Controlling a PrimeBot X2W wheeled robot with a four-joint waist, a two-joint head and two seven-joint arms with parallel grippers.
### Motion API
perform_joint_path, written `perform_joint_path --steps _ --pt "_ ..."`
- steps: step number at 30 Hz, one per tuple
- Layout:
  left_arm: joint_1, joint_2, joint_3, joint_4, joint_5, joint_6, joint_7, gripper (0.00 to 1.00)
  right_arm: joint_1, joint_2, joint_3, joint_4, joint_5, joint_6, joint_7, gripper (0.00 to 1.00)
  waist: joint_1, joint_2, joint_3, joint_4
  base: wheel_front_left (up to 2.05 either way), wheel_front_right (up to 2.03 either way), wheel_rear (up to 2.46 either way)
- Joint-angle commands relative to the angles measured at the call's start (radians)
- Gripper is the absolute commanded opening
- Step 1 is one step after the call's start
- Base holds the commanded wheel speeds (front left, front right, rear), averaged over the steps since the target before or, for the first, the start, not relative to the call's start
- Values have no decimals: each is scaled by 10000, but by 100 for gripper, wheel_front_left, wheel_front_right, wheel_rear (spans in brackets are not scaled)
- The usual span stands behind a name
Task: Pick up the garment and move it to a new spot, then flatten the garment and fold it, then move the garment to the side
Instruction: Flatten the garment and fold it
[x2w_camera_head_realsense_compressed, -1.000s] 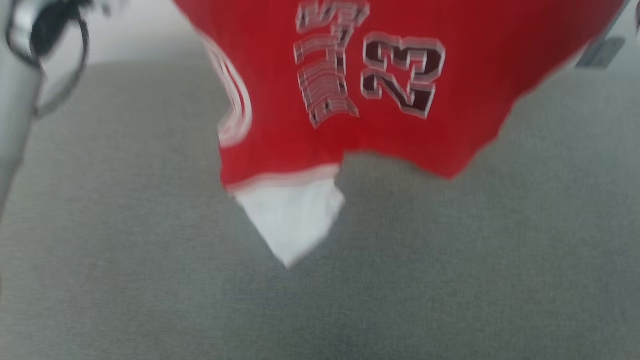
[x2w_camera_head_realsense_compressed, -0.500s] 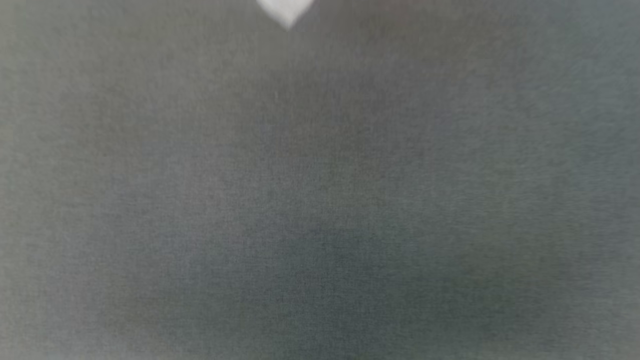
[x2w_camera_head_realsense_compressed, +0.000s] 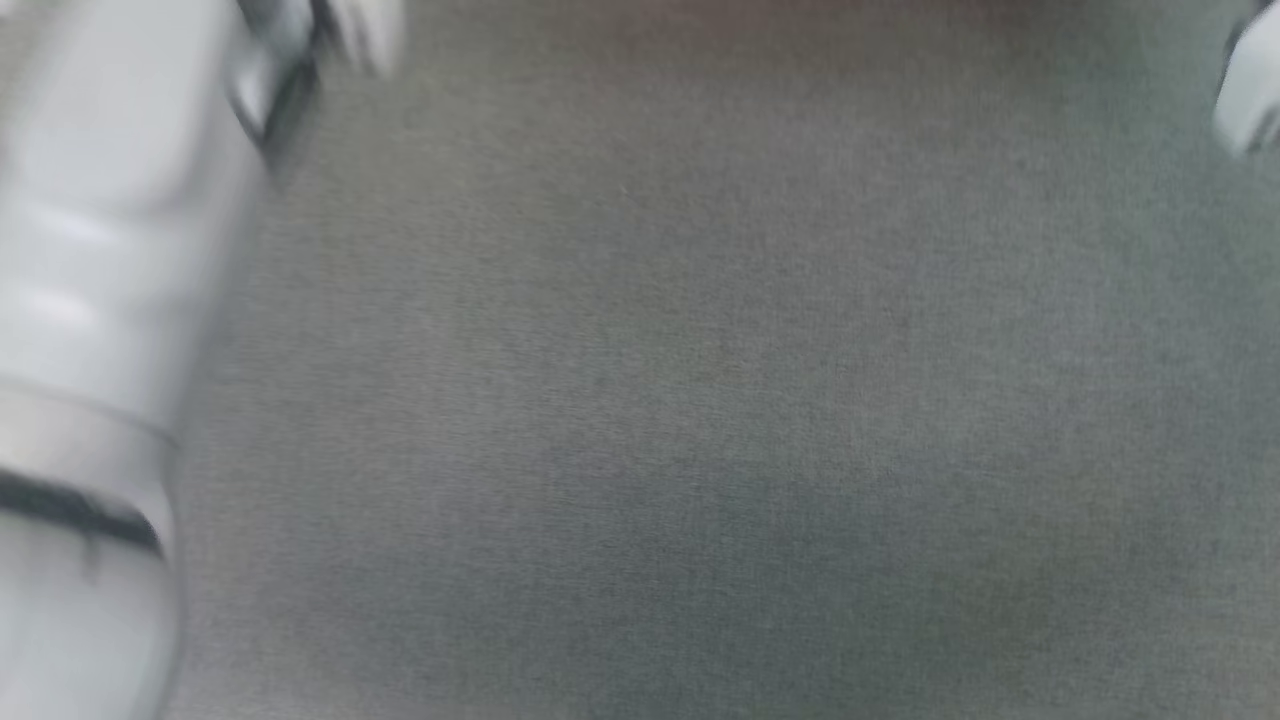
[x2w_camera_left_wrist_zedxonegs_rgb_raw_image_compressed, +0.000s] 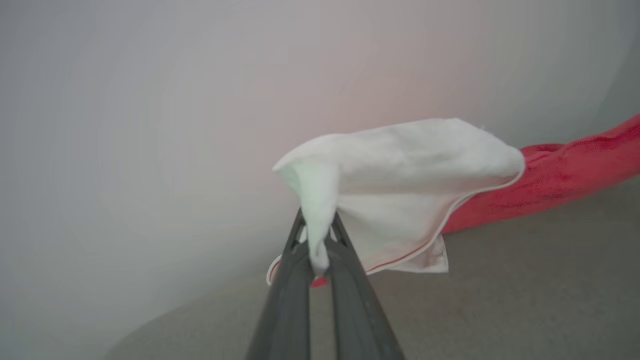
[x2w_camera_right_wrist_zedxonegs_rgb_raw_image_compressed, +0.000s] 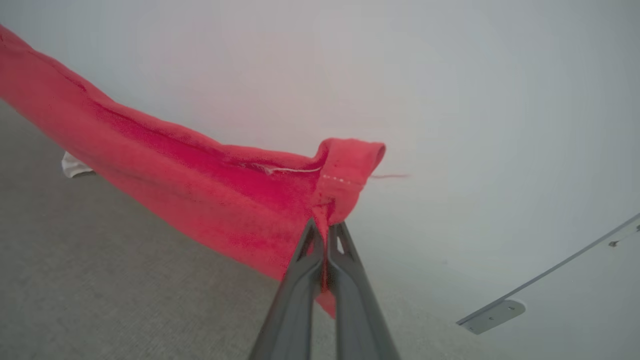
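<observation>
While it hangs stretched above the grey surface, the garment is pinched at both ends. The left gripper is clamped on its white sleeve, the right gripper on a folded red edge, both ends well clear of that surface

Head camera: faces steeply down, near the grey surface, my left forearm at its edge. Wrist cameras: just behind my left gripper and right gripper, each sighting along its jaws. Shared: the jersey at both tips.
</observation>
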Motion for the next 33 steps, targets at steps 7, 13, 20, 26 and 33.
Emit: perform_joint_path --steps 7,13,20,26,33 --pt "3220 14 -547 -807 -1239 -141 1258 0 2597 -1007 1296 -1714 2219 -20 766 0 0 0 -1298 453 0 0 0" --pt "5796 722 -954 -2550 -2066 -142 2423 0 4607 -1856 1708 -2881 3343 -20 966 0 0 0 -2011 613 0 0 0" --pt "8492 1913 -896 -5361 -2782 906 3689 0 6683 -2578 1772 -4137 4107 -20 1270 0 0 0 -2415 672 0 0 0" --pt "10191 2651 -694 -7562 -3366 2074 4476 0 7909 -3034 1616 -4961 4462 -20 1635 0 0 0 -2506 672 0 0 0" --pt "12057 3570 -588 -9885 -3834 3609 5358 0 9582 -3656 1628 -6577 4831 -14 2276 0 0 0 -2470 615 0 0 0"
